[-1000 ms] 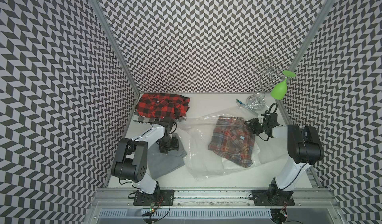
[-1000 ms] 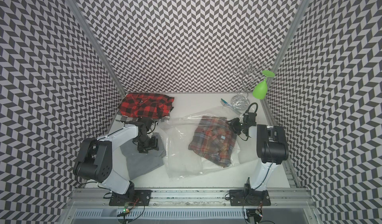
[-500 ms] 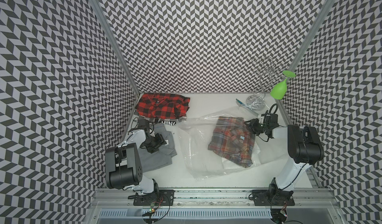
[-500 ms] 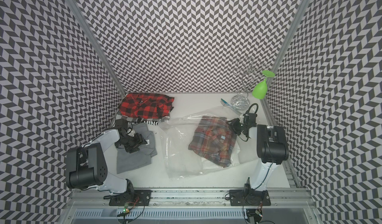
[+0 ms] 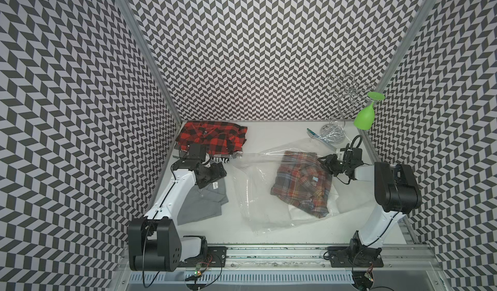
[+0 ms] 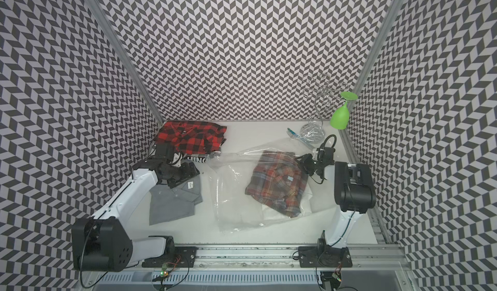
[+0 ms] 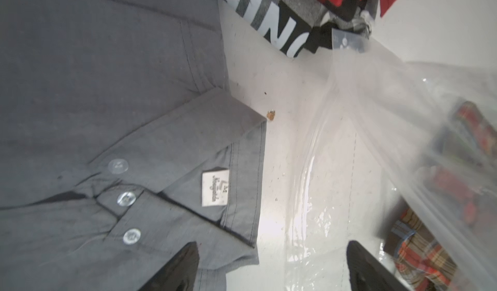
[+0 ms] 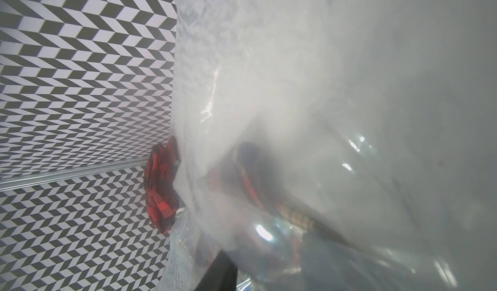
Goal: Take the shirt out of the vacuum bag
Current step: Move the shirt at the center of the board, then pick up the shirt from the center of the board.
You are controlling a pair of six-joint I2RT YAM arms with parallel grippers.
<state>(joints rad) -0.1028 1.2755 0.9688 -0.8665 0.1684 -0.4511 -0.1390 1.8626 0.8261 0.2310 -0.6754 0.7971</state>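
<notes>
White table (image 5: 271,135); vacuum bag (image 5: 254,195) in right jaws

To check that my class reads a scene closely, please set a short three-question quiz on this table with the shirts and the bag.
1. True or false: the plaid shirt lies inside the vacuum bag.
2. The fingers of the left gripper are: A) shut on the red shirt; B) open and empty; C) shut on the green glass.
3. Fill in: the plain shirt beside the bag is coloured ___.
Key: 1 true; 2 B; 3 grey.
</notes>
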